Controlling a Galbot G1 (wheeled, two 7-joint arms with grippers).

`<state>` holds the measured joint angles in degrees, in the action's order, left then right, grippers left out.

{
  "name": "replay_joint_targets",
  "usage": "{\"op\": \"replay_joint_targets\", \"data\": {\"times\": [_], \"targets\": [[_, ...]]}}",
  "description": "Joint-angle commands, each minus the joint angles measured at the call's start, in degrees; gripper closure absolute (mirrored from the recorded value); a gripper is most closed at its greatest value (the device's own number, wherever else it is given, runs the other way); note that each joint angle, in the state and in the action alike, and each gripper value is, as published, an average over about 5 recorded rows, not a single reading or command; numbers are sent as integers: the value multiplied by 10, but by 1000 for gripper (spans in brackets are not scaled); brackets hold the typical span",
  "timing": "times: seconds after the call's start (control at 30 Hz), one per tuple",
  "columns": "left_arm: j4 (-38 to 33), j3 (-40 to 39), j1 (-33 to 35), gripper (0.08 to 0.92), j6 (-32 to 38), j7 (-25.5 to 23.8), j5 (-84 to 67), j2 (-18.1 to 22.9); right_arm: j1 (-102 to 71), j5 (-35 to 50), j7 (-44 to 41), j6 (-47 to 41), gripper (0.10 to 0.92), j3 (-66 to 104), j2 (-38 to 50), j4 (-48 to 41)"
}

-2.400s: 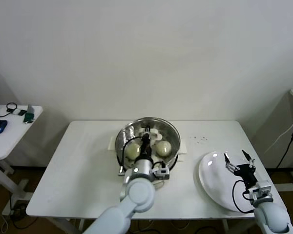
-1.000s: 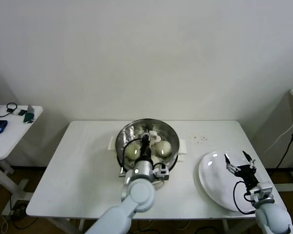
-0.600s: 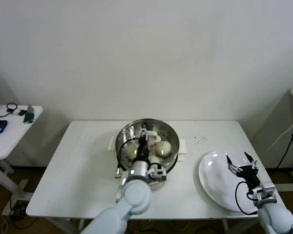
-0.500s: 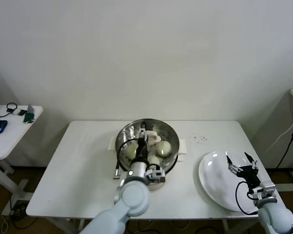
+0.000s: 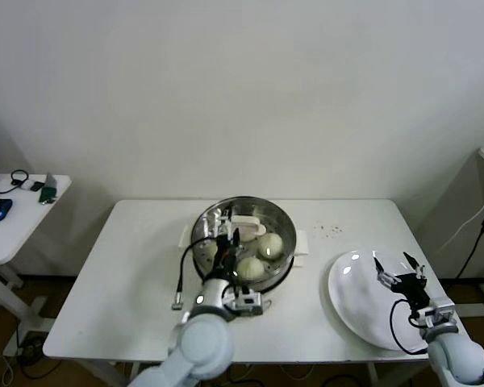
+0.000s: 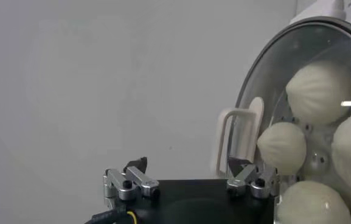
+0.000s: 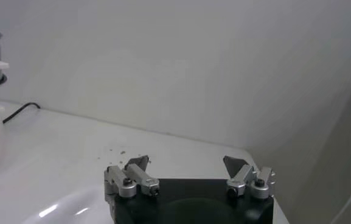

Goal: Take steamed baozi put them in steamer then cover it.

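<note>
Standing on a white table (image 5: 137, 266), steamer (image 5: 244, 234); both grippers (image 6: 190, 181) (image 7: 187, 173) spread, empty

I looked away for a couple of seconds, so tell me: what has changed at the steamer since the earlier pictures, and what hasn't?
The left hand has drawn back from the handle of the steamer's lid toward the robot and to its left, open and empty. A steamed baozi it had covered now shows at the near side of the tray, so the left wrist view shows four. The right hand stays open over the white plate. The steamer has its lid on.
</note>
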<state>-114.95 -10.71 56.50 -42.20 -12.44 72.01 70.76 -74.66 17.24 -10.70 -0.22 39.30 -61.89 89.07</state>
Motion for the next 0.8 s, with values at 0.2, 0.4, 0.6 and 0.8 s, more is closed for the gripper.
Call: {"op": "replay_joint_targets", "data": {"times": [0.2,0.4,0.6,0.8], "targets": [[-117,169,98,177,120,198,-272,-62,-1,-6,-10,0,203,0,3,5],[-121,347,200,177,274,249,-489,-66,-3,-8,-18,5,203,0,0,10],[-66,502,312,177,423,230,-665,-15,-4,-6,-24,12,203,0,-1,13],[7,535,366,177,503,230,-765,32,-5,-9,-31,21,203,-3,-9,20]]}}
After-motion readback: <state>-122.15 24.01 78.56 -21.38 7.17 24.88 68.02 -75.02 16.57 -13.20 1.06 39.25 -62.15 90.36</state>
